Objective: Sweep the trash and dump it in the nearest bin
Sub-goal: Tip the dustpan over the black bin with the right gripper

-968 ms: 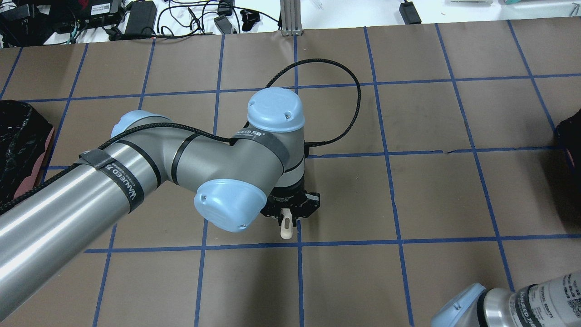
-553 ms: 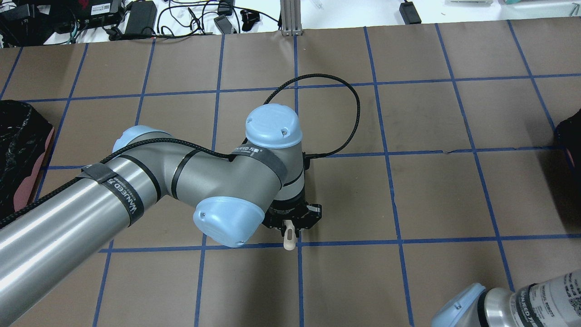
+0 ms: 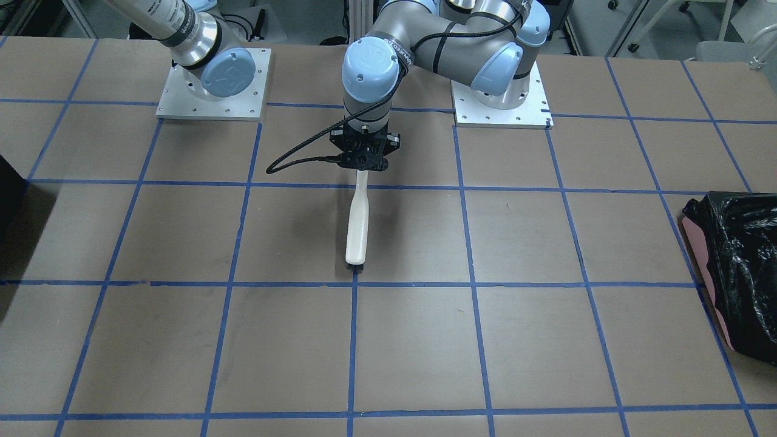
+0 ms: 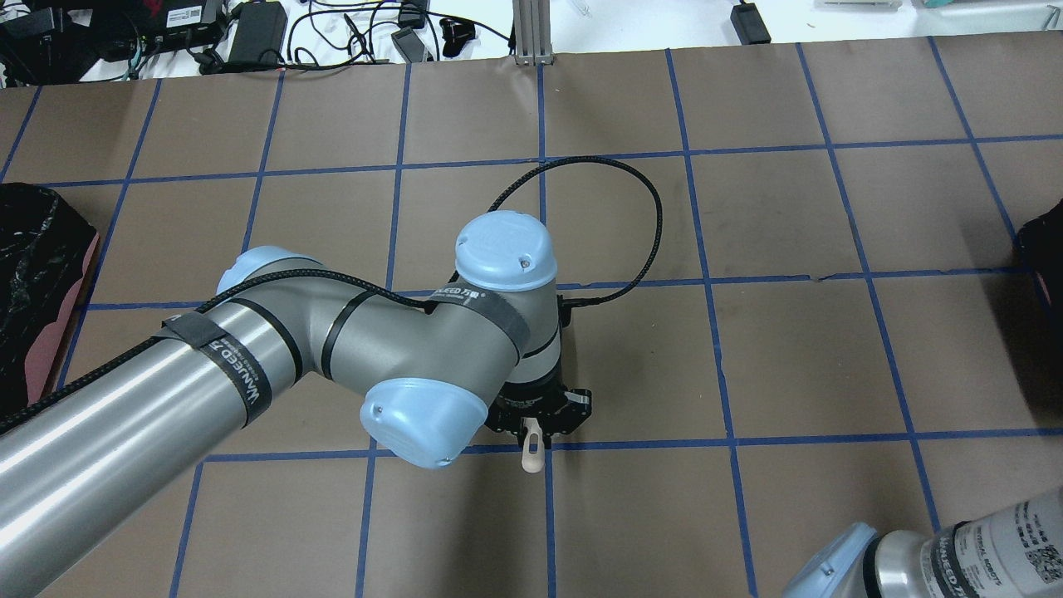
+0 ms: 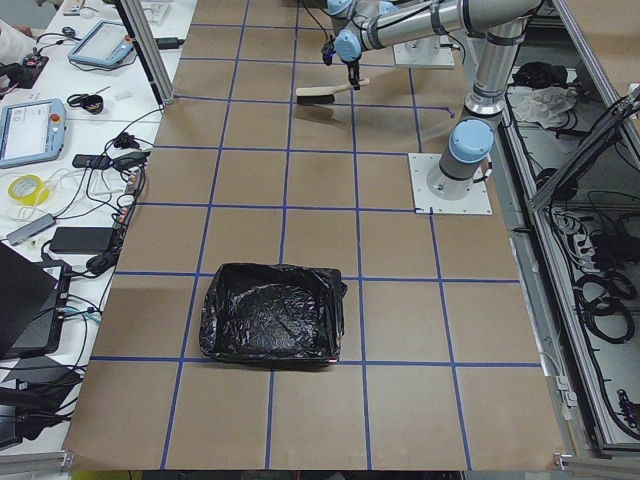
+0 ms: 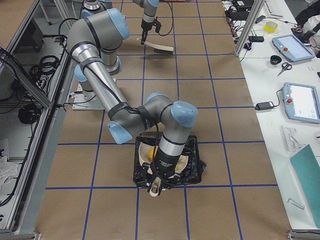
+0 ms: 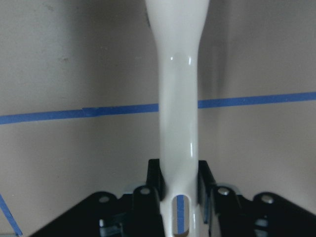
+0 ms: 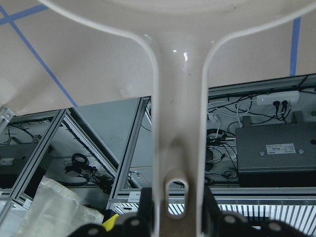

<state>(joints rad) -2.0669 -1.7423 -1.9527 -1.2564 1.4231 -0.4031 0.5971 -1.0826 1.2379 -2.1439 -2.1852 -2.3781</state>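
My left gripper (image 3: 363, 159) is shut on the handle of a cream brush (image 3: 357, 224), whose black bristles rest on the table near the middle. The left wrist view shows the handle (image 7: 178, 98) clamped between the fingers (image 7: 154, 178). My right gripper (image 6: 157, 181) is shut on the handle of a cream dustpan (image 8: 177, 74), tilted over the dark bin (image 6: 192, 167) at the table's right end. A yellow piece of trash (image 6: 156, 149) shows inside the bin beside the pan. The other trash pieces are hidden. The bin shows only as a dark sliver in the overhead view (image 4: 1045, 249).
A pink bin lined with a crinkled black bag (image 3: 737, 261) stands at the table's left end, also seen in the overhead view (image 4: 33, 266). The left arm's black cable (image 4: 631, 249) loops over the table. Blue tape lines grid the brown table (image 3: 546, 340).
My left arm has drawn back toward the robot's side, dragging the brush with it. The right arm has risen a little and turned its gripper.
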